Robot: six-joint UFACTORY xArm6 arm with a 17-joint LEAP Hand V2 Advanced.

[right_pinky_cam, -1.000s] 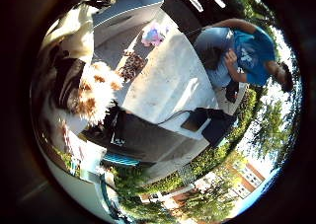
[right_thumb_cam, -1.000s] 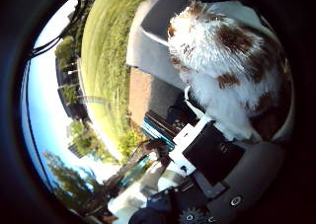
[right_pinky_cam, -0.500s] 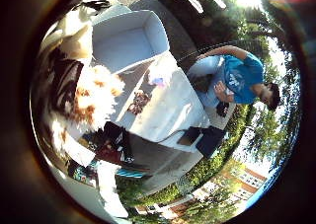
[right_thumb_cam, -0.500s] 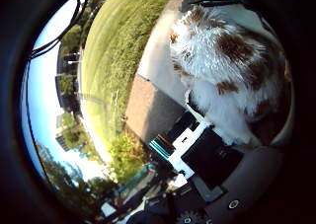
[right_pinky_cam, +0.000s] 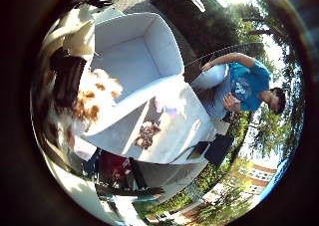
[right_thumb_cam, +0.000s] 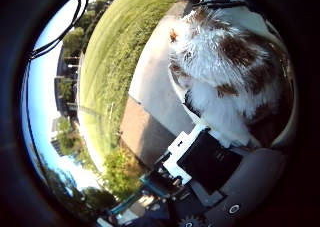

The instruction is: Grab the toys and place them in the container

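Note:
A fluffy white and brown plush toy (right_thumb_cam: 225,72) sits close against the palm, and my hand (right_thumb_cam: 207,159) is shut on it with white and black fingers pressed to its fur. The same toy (right_pinky_cam: 92,104) shows beside the rim of the pale open container (right_pinky_cam: 167,42), whose inside looks bare. The container stands on a white table (right_pinky_cam: 187,134). On the tabletop beside the container lie a small brown toy (right_pinky_cam: 146,135) and a small pink and purple toy (right_pinky_cam: 170,107).
A dark box (right_pinky_cam: 219,149) stands on the tabletop at the table's far edge. Past the hand lie a paved path (right_thumb_cam: 150,87) and a lawn (right_thumb_cam: 115,52), with hedges and buildings farther off.
The whole view has shifted: the container now fills much more of the little finger side view and is nearer the palm. The plush toy stays held in the hand.

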